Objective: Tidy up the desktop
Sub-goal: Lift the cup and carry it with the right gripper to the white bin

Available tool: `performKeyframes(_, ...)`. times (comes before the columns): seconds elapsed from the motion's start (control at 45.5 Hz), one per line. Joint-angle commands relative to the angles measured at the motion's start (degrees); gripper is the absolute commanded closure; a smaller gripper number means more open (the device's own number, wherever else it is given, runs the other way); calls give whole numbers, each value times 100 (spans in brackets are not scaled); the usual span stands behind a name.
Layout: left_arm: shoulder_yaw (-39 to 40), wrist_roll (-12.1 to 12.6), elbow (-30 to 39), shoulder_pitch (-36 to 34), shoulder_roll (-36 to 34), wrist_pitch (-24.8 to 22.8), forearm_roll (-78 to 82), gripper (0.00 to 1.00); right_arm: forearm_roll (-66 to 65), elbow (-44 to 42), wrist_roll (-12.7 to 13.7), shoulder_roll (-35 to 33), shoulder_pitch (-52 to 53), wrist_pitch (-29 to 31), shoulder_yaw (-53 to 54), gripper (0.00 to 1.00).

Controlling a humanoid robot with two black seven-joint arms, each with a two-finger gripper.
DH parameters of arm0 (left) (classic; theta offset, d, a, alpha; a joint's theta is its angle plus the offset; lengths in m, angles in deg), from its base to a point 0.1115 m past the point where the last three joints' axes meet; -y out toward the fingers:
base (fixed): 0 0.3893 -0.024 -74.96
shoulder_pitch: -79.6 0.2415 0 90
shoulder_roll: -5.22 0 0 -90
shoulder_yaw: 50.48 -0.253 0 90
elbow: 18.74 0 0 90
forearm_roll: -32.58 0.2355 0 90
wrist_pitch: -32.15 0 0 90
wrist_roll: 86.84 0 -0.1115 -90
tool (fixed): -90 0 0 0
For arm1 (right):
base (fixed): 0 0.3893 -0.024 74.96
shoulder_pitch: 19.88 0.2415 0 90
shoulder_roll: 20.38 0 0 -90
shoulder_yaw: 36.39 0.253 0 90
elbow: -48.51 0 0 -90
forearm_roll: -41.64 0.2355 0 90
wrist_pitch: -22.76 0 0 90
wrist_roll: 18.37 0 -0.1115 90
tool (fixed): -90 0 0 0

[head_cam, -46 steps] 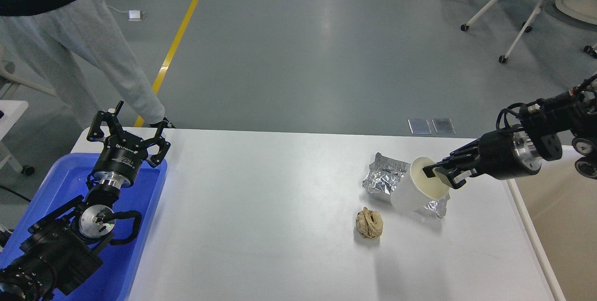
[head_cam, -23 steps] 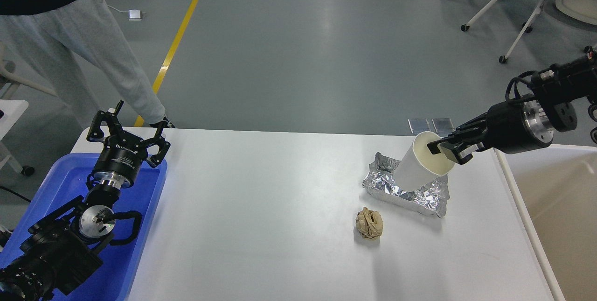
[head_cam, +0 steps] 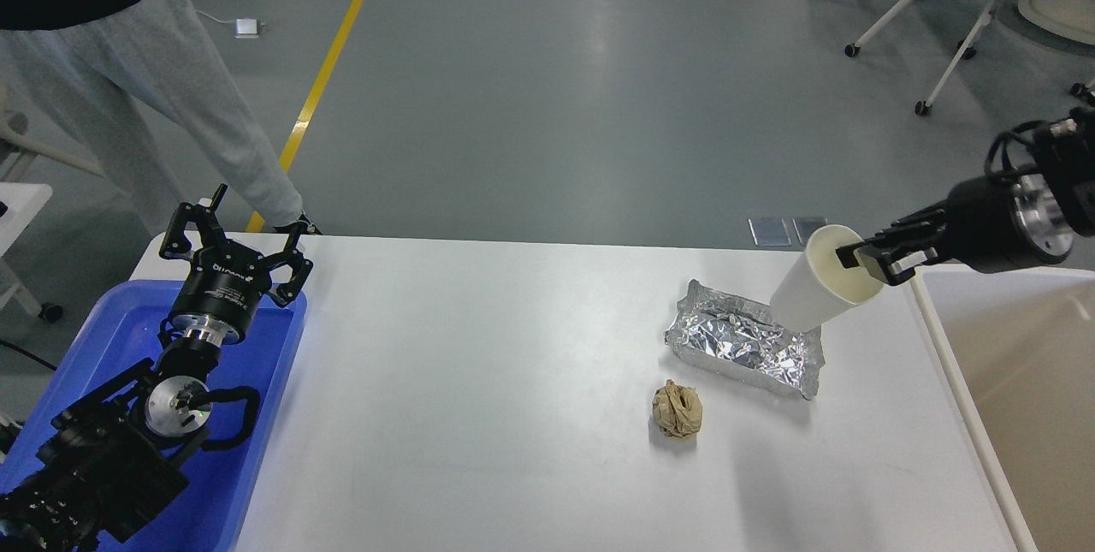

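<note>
The white desktop (head_cam: 479, 381) fills the middle of the head view. My right gripper (head_cam: 864, 259) is shut on the rim of a white paper cup (head_cam: 813, 288) and holds it tilted in the air above the desktop's right part, near the bin. A crumpled foil tray (head_cam: 742, 345) lies on the desktop under the cup. A crumpled brown paper ball (head_cam: 677, 409) lies in front of the foil. My left gripper (head_cam: 235, 235) is open and empty above the far end of the blue tray.
A blue plastic tray (head_cam: 257, 415) sits at the desktop's left edge under my left arm. A cream-white bin (head_cam: 1018, 381) stands off the right edge. A person in grey trousers (head_cam: 171, 98) stands behind the left corner. Wheeled chairs stand at the back right.
My right gripper has lifted the paper cup off the foil tray and carried it up and to the right toward the bin. The left arm has not moved.
</note>
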Motion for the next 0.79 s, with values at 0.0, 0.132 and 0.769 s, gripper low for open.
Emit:
performKeyframes(0.0, 0, 0, 0, 0, 0, 0, 1, 0, 43, -806, -17, -391, -636, -85, 94, 100)
performKeyframes(0.132, 0, 0, 0, 0, 0, 0, 1, 0, 96, -1299, -26, -585, -1128, -392, 103, 100)
performKeyframes(0.769, 0, 0, 0, 0, 0, 0, 1, 0, 1291, -3917, -254, -357, -3852, -692, 1597, 100)
